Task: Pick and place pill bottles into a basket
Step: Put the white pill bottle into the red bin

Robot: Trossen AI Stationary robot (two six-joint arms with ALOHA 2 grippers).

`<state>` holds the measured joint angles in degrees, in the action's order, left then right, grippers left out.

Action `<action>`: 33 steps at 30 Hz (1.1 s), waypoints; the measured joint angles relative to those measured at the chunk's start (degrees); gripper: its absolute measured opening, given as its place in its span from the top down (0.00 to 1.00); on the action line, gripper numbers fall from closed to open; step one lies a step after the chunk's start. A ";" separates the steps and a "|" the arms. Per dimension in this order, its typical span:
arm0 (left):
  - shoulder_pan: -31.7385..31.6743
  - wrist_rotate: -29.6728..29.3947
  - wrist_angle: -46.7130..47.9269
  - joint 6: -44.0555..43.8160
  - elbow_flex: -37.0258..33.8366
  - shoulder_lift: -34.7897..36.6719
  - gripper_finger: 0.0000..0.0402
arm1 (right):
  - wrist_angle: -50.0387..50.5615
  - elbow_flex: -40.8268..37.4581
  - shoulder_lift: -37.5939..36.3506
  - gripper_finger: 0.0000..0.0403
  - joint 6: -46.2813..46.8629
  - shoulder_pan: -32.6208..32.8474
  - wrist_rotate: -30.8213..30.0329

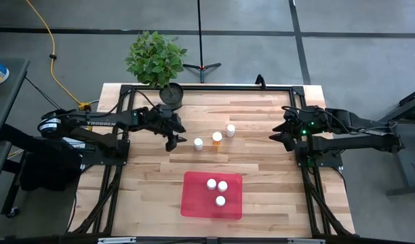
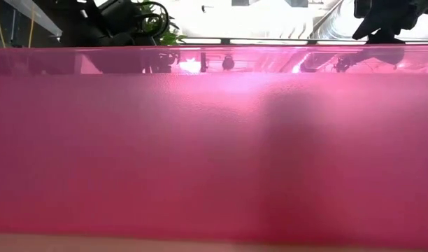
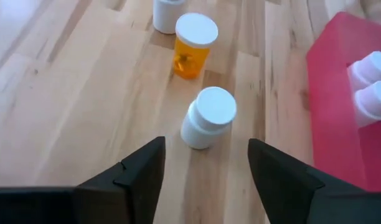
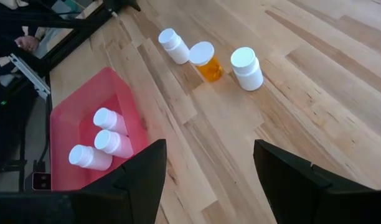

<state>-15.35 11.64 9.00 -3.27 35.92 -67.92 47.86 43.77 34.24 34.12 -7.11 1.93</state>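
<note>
Six pill bottles show in all: three white-capped ones stand close together inside the red basket (image 1: 194, 203) near the bench's front edge, and three stand in a slanting row on the bare wood behind it. In that row a white bottle (image 1: 199, 144) is nearest the left arm, an amber bottle (image 1: 217, 137) stands in the middle, and another white bottle (image 1: 230, 130) is farthest back. The three in the basket (image 1: 217, 191) sit around its middle, leaving a strip at its very front bare.

Open wood lies between the row and the basket, and to either side of both. The left claw (image 1: 172, 143) hovers just beside the nearest white bottle, its fingers parted and holding nothing; its wrist view shows that bottle (image 3: 208, 117) ahead of the gap between them. The right claw (image 1: 283, 137) waits at the bench's right side, well apart from the bottles, fingers spread and empty.

A potted plant (image 1: 156, 61) stands at the bench's back edge behind the left arm. The basket's red wall fills the low view.
</note>
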 joint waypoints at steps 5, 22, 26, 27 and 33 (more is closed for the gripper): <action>0.00 -0.88 -0.03 2.88 0.00 0.00 0.30 | 0.04 0.00 0.26 0.42 0.41 0.01 0.01; 0.40 -0.33 -2.17 9.35 -0.03 -3.67 0.28 | 0.13 0.00 1.84 0.42 -0.97 0.02 0.14; 1.14 -0.23 -3.03 9.48 -0.04 -4.99 0.28 | 0.13 0.00 1.81 0.42 -1.08 0.02 0.16; 1.42 -0.50 -3.46 9.50 -0.04 -5.44 0.28 | 0.14 0.00 1.81 0.42 -1.08 0.00 0.16; 3.96 -1.49 -6.37 9.49 -0.02 -7.56 0.28 | 0.24 0.00 1.81 0.42 -1.31 0.00 0.25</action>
<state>-11.39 10.16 2.63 6.22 35.90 -75.48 48.10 43.77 36.05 32.81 -7.11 2.17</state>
